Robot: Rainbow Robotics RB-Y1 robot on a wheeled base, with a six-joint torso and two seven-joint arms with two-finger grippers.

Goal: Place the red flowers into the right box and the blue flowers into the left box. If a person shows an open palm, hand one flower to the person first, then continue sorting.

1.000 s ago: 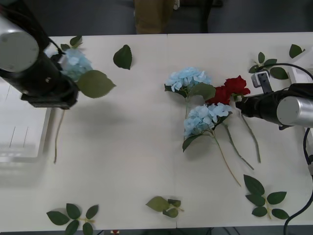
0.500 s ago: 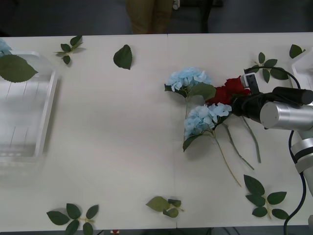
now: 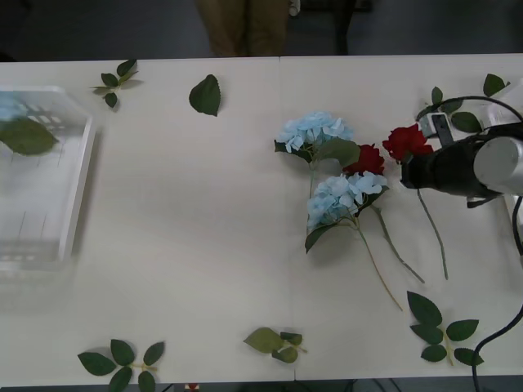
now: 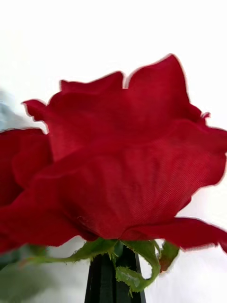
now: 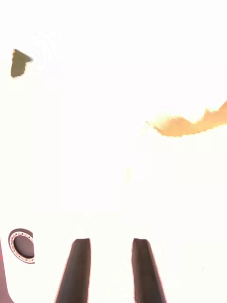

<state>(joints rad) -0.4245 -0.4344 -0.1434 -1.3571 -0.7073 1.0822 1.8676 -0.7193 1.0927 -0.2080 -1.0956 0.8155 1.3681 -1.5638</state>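
Right hand [image 3: 411,170]: at the tabletop's [image 3: 204,245] right side. Your black fingers [image 4: 113,279] are clamped together on a red rose [image 3: 406,140] just under its head; the right wrist view shows the bloom close above the fingers, green sepals draped over them. The rose's stem [image 3: 435,237] trails toward the near edge.

Left hand [image 5: 111,270]: its two dark fingers stand apart with nothing between them, against a washed-out bright background.

Second red rose [image 3: 367,160]: lies on the tabletop just left of the held one, wedged between two blue hydrangeas and touching both.

Blue hydrangea, far one [image 3: 315,131]: centre-right of the tabletop, with a broad leaf at its right side.

Blue hydrangea, near one [image 3: 341,196]: just below the far one, its stem running toward the near edge.

Left box [image 3: 80,175]: white slotted tray at the far left. Inside its far end you have a pale blue cluster [image 3: 12,108] with a large green leaf [image 3: 29,136].

Right box [image 3: 502,118]: white rim at the tabletop's right edge, behind your right arm.

Loose leaf sprigs: one at the far left [image 3: 117,79], a single leaf [image 3: 205,95] beside it, one at the far right [image 3: 448,110], three along the near edge [image 3: 121,361] [image 3: 274,343] [image 3: 441,328].
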